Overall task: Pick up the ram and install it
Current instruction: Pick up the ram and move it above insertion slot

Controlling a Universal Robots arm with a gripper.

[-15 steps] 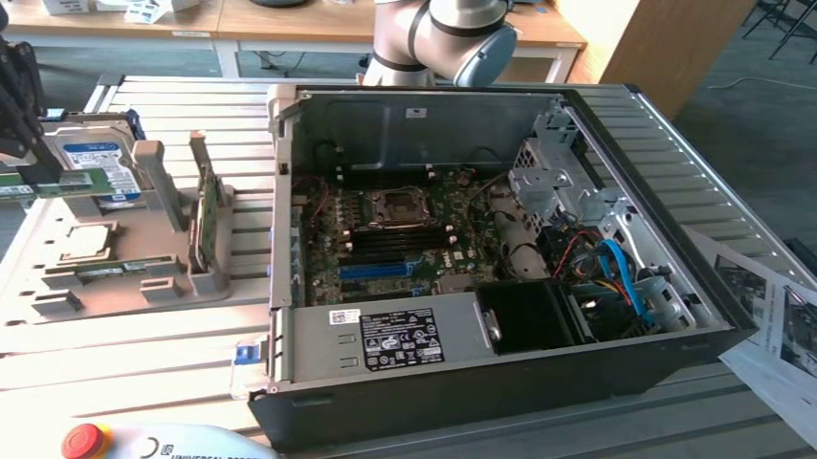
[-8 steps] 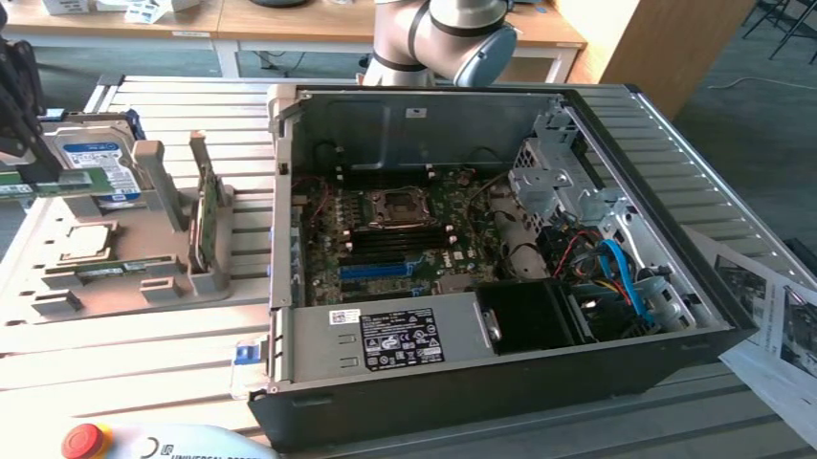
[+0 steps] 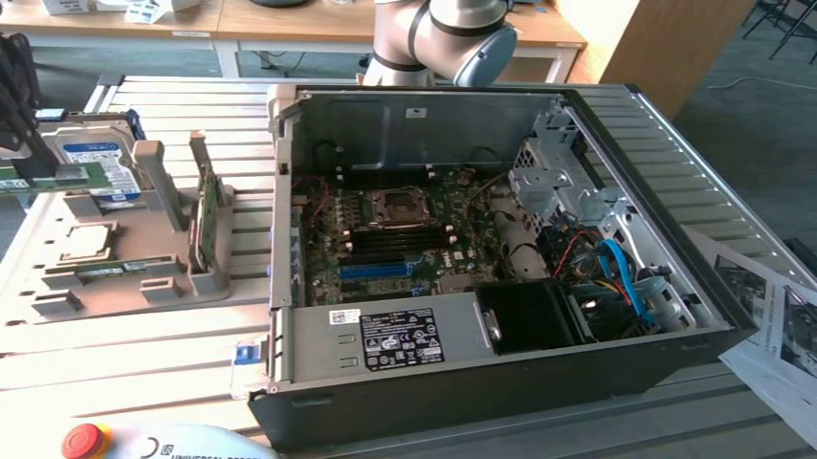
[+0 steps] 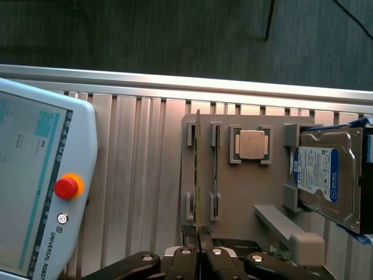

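Slatted metal bench, grey parts tray: claw nearly closed, pinching ram near its middle, held edge-on above tray slots, well apart from open computer case; risk judged: thin grip may let stick pivot or slip, snagging tray posts.

ram: edge-on in wrist view, one face visible in exterior view | teach pendant: cropped | hard drive: cropped

"universal robot" on teach pendant
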